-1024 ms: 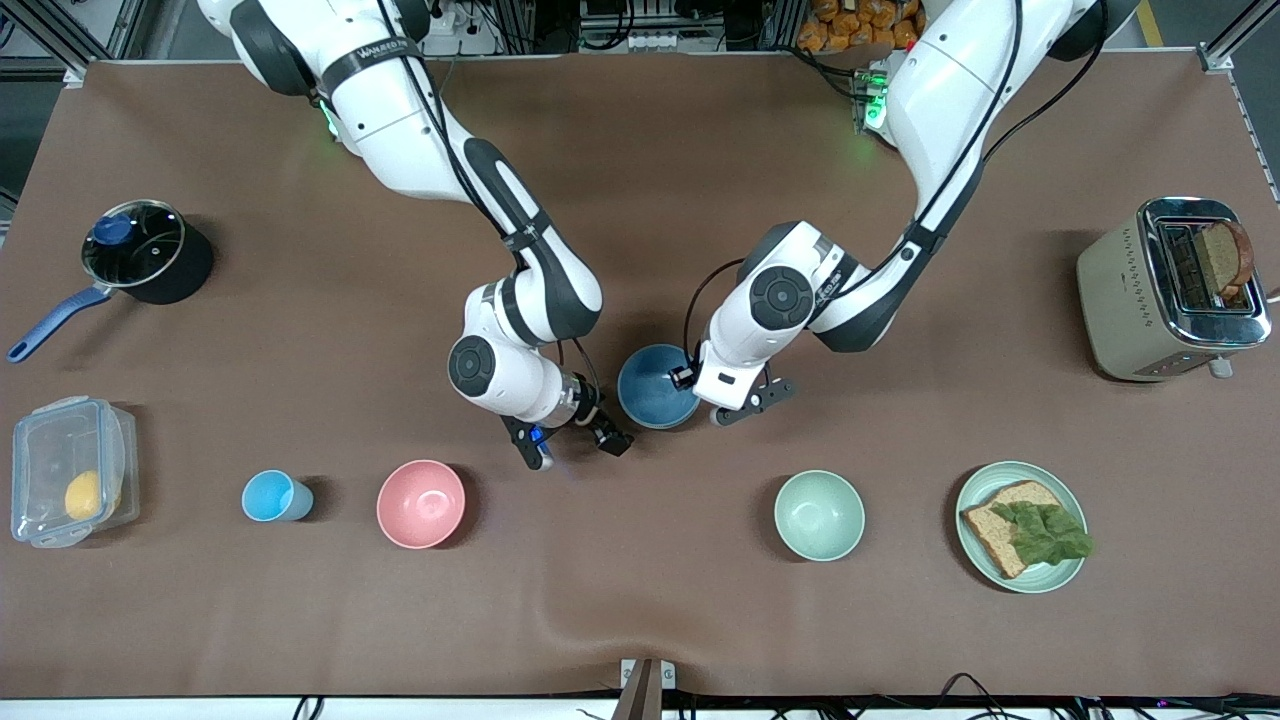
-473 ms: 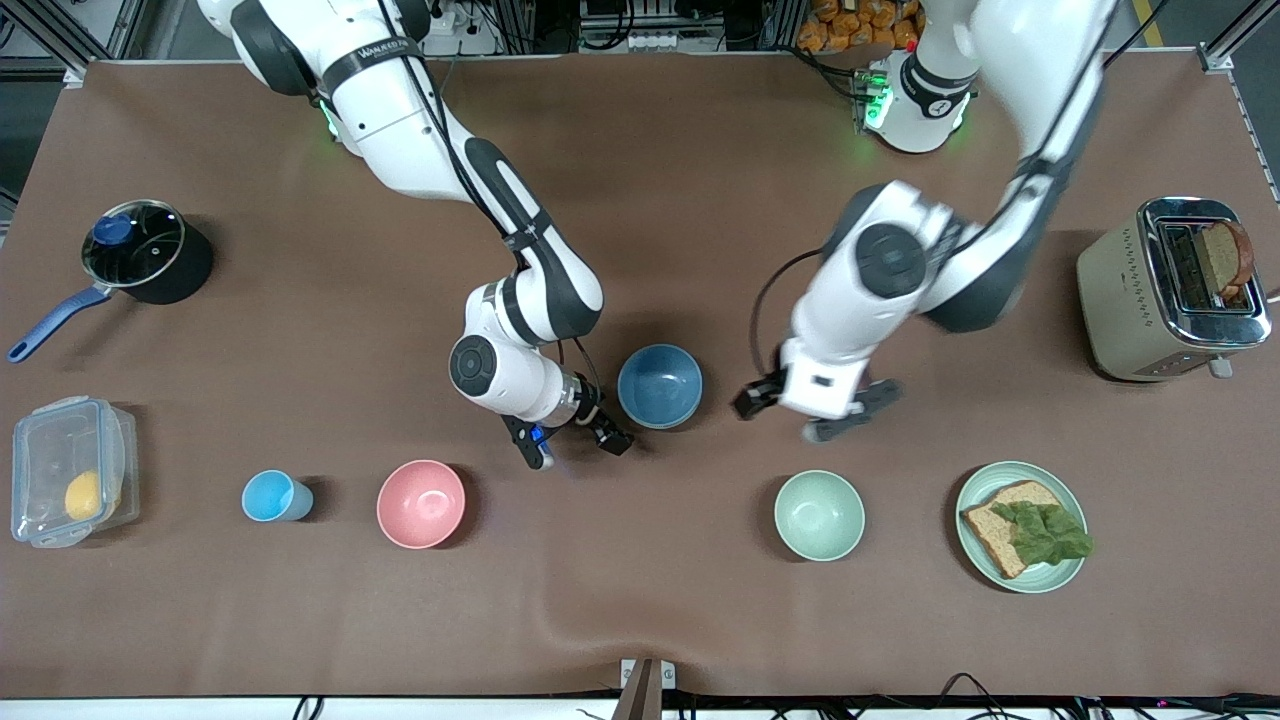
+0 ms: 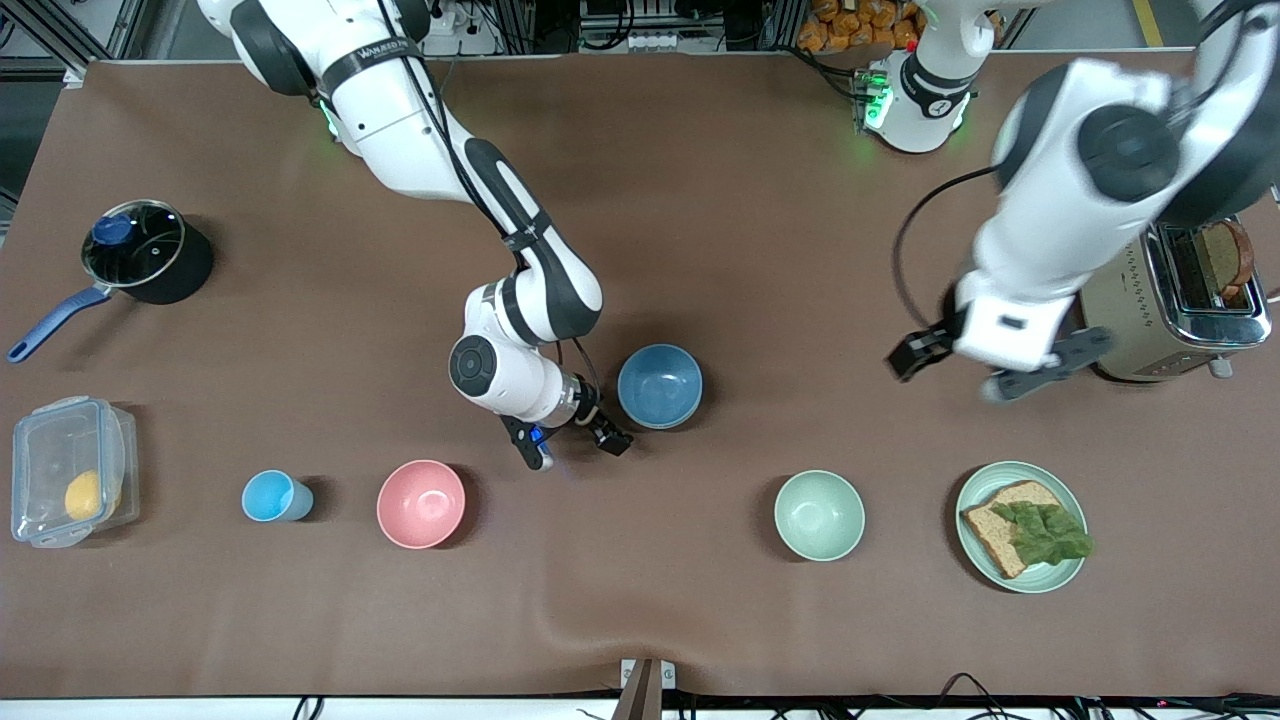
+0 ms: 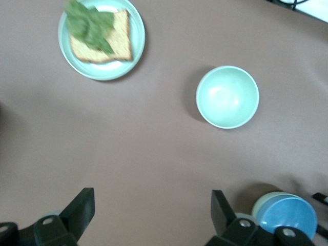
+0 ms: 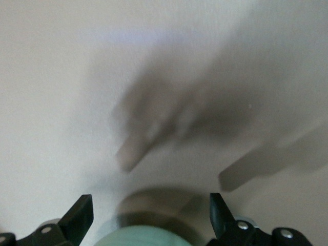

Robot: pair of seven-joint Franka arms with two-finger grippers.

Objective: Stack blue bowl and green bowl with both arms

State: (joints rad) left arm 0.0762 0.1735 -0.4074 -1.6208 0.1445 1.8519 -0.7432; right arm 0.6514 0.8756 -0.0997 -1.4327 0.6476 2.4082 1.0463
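Observation:
The blue bowl [image 3: 659, 386] stands mid-table. In the left wrist view the blue bowl [image 4: 287, 218] sits inside the green bowl [image 4: 263, 203], of which only a sage rim shows. My right gripper [image 3: 578, 450] is open and empty, low beside the blue bowl on the right arm's side. In the right wrist view the right gripper [image 5: 149, 205] has a blurred greenish rounded shape [image 5: 148, 237] low between its fingers; I cannot tell which bowl that is. My left gripper [image 3: 965, 370] is open and empty, up over the table near the toaster; it also shows in its own view [image 4: 152, 200].
A paler mint bowl [image 3: 819, 515] [image 4: 227, 96] and a mint plate [image 3: 1062, 482] [image 4: 137, 47] with bread and lettuce lie nearer the front camera. A toaster [image 3: 1130, 290] stands at the left arm's end. A pink bowl [image 3: 420, 503], a sky-blue cup [image 3: 275, 496], a pot [image 3: 140, 250] and a plastic box [image 3: 70, 470] are toward the right arm's end.
My left gripper has left the blue bowl's rim, risen and swung toward the toaster, open and empty. The right arm and the bowls have not moved.

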